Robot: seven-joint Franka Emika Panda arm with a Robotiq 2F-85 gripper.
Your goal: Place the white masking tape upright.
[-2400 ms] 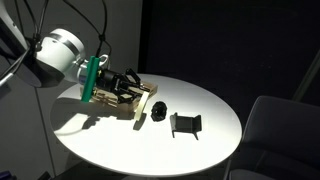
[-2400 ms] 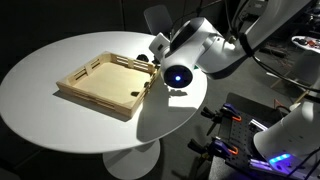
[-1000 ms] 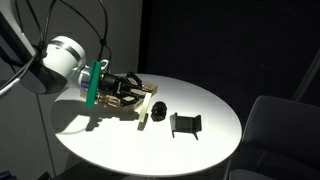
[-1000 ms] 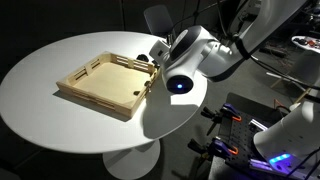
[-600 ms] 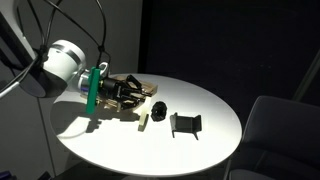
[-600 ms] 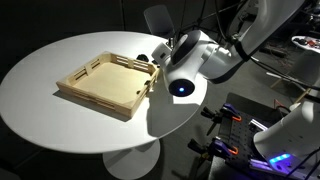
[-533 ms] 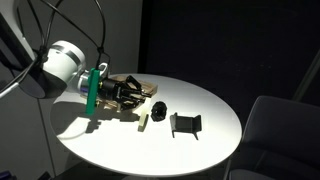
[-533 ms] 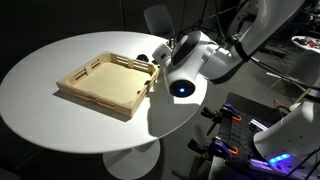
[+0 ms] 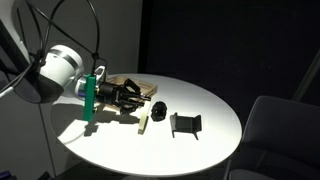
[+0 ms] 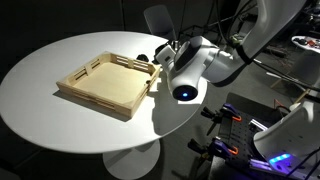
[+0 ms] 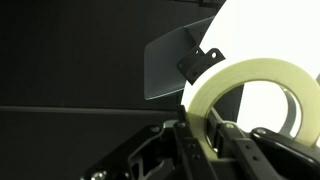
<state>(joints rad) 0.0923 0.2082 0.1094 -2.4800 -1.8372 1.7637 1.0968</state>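
White masking tape [image 11: 222, 82] upright, edge-on mid-frame in an exterior view [image 9: 143, 121], seemingly on table [image 9: 215, 110]. Low in wrist view, gripper [image 11: 205, 138] fingers flank band; it's still clamped. Left, we judge: release, retreat.

We see darkness around a glaring white desk [image 9: 210, 105]; hard shadows fall under the end effector [image 9: 135, 98], and the white masking tape [image 11: 225, 75] looks soft in wrist view.
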